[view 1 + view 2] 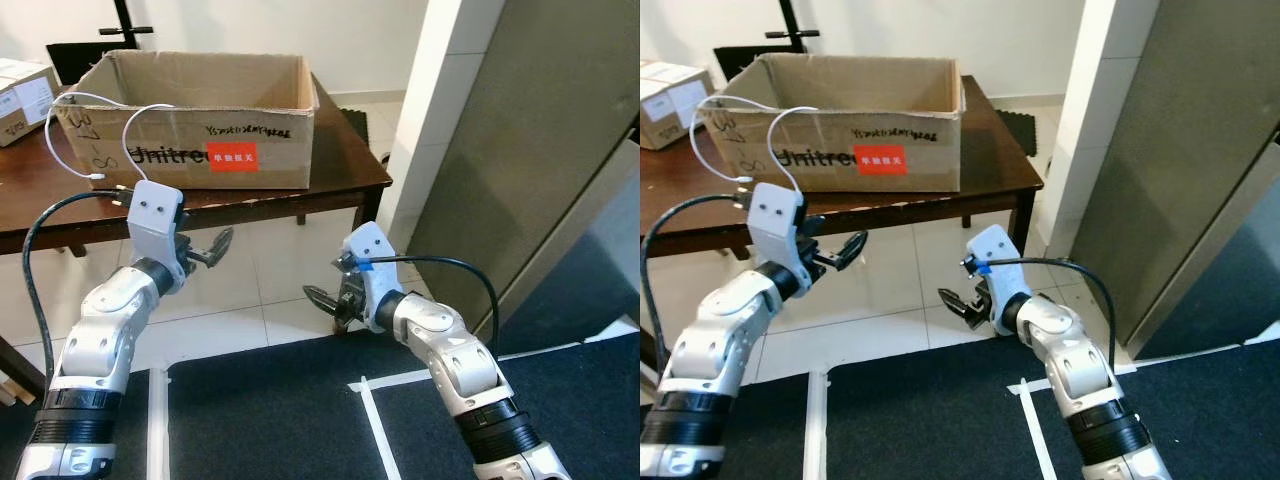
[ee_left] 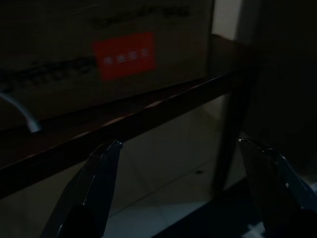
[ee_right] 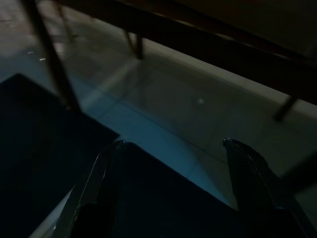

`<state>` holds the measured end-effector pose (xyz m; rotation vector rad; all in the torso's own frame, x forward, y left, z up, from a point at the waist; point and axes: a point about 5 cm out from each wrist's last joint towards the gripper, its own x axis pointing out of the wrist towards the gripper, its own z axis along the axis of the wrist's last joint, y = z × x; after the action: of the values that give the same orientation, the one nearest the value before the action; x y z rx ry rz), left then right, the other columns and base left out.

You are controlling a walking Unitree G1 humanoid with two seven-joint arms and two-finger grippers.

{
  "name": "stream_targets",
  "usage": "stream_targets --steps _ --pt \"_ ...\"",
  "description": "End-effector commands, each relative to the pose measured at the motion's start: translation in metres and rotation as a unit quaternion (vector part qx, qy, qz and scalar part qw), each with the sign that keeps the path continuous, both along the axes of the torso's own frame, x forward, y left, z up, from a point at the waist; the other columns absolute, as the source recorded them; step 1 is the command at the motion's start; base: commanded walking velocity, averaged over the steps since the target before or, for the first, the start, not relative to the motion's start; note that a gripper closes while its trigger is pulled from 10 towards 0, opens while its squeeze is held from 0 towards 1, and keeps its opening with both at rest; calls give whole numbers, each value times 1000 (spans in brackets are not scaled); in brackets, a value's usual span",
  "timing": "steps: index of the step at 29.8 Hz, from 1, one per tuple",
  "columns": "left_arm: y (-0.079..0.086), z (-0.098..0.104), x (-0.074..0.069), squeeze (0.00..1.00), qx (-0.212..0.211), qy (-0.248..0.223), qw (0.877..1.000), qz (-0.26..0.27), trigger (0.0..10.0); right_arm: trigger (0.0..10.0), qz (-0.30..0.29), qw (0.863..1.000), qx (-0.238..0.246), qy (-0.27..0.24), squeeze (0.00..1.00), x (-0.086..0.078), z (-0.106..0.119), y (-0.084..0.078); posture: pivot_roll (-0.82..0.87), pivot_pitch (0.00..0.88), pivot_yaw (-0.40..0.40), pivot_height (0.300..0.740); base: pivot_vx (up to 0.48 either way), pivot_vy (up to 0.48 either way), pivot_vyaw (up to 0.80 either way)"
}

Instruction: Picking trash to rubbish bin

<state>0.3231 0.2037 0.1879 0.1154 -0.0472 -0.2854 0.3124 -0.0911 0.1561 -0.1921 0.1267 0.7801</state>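
Note:
My left gripper [image 1: 213, 248] is raised in front of the dark wooden table's [image 1: 340, 182] front edge, open, with nothing between its fingers. The left wrist view looks past the open left gripper [image 2: 179, 145] at the table edge and at the red label on an open cardboard box [image 1: 200, 110] that stands on the table. My right gripper [image 1: 328, 305] hangs lower, over the white tile floor [image 1: 250, 300] just in front of the table, open and empty. The right wrist view is dim, showing the right gripper [image 3: 173, 143] above tiles and table legs.
A white cable [image 1: 90, 140] loops over the box's left side. A small brown box with white labels sits at the table's far left. A white pillar and grey panel [image 1: 520, 150] stand close on the right. A dark mat [image 1: 280, 420] with white tape lines lies under me.

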Motion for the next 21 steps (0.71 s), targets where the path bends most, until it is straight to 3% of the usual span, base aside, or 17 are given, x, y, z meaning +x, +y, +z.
stream_targets --steps 1,3,5,7,8,10,12,16,17,19,21 --pt "8 -4 -3 0 18 4 1000 24 10000 10000 15 1000 -3 5 0 -4 -3 1 5 88 -10 740 0 0 0" --pt "23 -21 -12 0 44 34 996 71 10000 10000 64 997 -25 24 0 -14 -11 4 5 103 -13 740 0 0 0" --pt "28 -26 -15 0 49 42 994 85 10000 10000 79 996 -33 29 0 -17 -14 5 5 103 -13 740 0 0 0" --pt "43 -49 -31 0 70 77 986 133 10000 10000 69 994 -50 61 0 -20 -39 1 15 114 -25 740 0 0 0" --pt "43 -49 -31 0 70 77 986 133 10000 10000 69 994 -50 61 0 -20 -39 1 15 114 -25 740 0 0 0" --pt "58 -78 -50 0 60 133 972 186 10000 10000 21 991 -74 108 0 -18 -74 -5 27 114 -32 740 0 0 0" --pt "63 -123 -72 0 42 227 950 209 10000 10000 -43 979 -99 171 0 -24 -116 -16 48 115 -49 740 0 0 0" --pt "55 -173 -98 0 33 322 926 196 10000 10000 -108 955 -133 242 0 -41 -157 -34 48 113 -50 740 0 0 0" --pt "55 -173 -98 0 33 322 926 196 10000 10000 -108 955 -133 242 0 -41 -157 -34 48 113 -50 740 0 0 0" --pt "45 -195 -112 0 21 355 915 191 10000 10000 -152 934 -154 283 0 -56 -180 -49 33 110 -37 740 0 0 0" --pt "34 -209 -115 0 -20 365 911 194 10000 10000 -187 916 -173 310 0 -73 -198 -61 29 108 -30 740 0 0 0"
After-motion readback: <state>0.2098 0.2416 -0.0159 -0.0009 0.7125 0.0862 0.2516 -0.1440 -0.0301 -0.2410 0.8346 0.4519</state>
